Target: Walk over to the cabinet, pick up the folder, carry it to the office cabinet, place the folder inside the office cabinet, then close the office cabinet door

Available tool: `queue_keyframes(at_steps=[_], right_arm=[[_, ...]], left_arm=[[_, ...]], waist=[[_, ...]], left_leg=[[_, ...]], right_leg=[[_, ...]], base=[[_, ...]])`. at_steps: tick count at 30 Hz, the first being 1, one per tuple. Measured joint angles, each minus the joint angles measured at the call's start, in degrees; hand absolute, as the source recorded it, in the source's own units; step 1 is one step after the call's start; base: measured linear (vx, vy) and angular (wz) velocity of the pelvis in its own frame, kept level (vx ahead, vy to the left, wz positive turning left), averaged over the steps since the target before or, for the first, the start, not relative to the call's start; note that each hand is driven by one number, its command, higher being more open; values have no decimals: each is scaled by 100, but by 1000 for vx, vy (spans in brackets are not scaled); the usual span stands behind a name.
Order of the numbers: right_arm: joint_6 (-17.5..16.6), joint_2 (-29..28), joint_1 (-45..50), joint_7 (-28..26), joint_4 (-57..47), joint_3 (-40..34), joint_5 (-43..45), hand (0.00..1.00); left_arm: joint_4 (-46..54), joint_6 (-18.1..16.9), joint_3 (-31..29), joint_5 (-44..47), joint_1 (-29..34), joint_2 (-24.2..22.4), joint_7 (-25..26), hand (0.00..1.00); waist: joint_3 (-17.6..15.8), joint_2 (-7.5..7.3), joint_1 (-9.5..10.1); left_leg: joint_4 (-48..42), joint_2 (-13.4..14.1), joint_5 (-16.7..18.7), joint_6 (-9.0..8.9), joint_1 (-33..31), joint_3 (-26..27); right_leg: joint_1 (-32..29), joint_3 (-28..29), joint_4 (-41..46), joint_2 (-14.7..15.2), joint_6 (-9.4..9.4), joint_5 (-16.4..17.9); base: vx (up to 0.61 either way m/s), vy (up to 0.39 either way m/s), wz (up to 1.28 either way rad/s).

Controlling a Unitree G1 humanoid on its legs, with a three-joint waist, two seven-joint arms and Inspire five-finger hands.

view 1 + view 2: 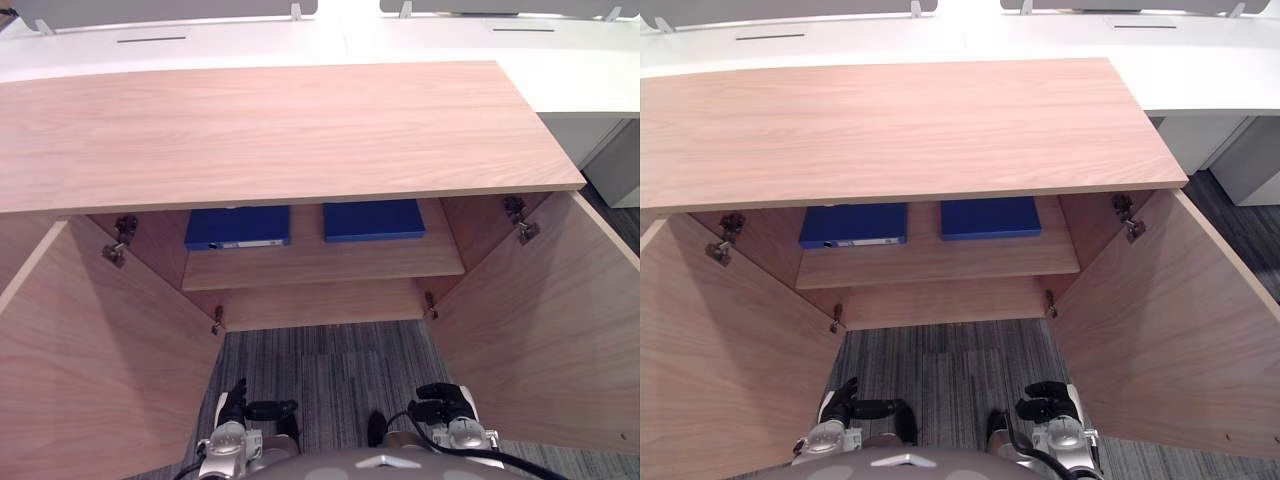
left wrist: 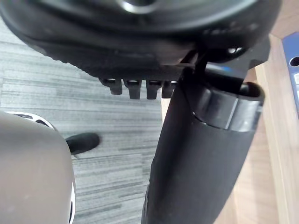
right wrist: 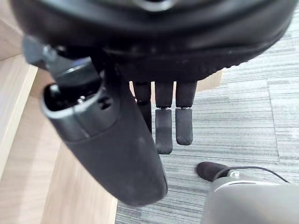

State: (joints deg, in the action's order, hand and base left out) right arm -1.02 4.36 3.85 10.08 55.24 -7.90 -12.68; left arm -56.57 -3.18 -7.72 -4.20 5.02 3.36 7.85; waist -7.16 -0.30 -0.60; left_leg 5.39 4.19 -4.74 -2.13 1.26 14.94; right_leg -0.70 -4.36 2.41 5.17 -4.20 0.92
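Two blue folders lie flat on the shelf inside the open wooden cabinet (image 1: 270, 130). The left folder (image 1: 238, 227) has a white spine label; the right folder (image 1: 373, 220) lies beside it. Both cabinet doors stand wide open, the left door (image 1: 90, 360) and the right door (image 1: 545, 320). My left hand (image 1: 238, 406) and right hand (image 1: 440, 402) hang low in front of the cabinet, over the carpet, well short of the shelf. The fingers (image 3: 164, 130) of the right hand are relaxed and hold nothing; the left hand (image 2: 201, 154) is empty too. A blue folder edge (image 2: 292, 70) shows past the left thumb.
A white desk (image 1: 580, 70) with grey screens runs behind the cabinet. Grey striped carpet (image 1: 330, 370) lies between the two open doors. A lower wooden ledge (image 1: 320, 300) sits under the shelf. Metal hinges (image 1: 122, 240) stick out at the door edges.
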Motion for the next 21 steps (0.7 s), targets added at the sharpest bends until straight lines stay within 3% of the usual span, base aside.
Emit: queue_keyframes(at_steps=[9, 21], right_arm=[[53, -6, -57, -7, 407, -274, 157, 100], [83, -29, -111, -9, 587, -498, 170, 100]], left_arm=[[-115, -1, -27, -45, 5, 7, -74, 100], [-202, -1, -18, -91, -29, 16, -76, 100]], waist=[[110, -28, -8], [133, -20, -4]], left_leg=[[4, -183, 58, 81, 228, -96], [3, -217, 128, 148, 389, -92]], right_leg=[[377, -17, -211, 155, -108, -67], [592, -9, -368, 159, -104, -68]], base=[[-25, 39, 5], [29, 1, -1]])
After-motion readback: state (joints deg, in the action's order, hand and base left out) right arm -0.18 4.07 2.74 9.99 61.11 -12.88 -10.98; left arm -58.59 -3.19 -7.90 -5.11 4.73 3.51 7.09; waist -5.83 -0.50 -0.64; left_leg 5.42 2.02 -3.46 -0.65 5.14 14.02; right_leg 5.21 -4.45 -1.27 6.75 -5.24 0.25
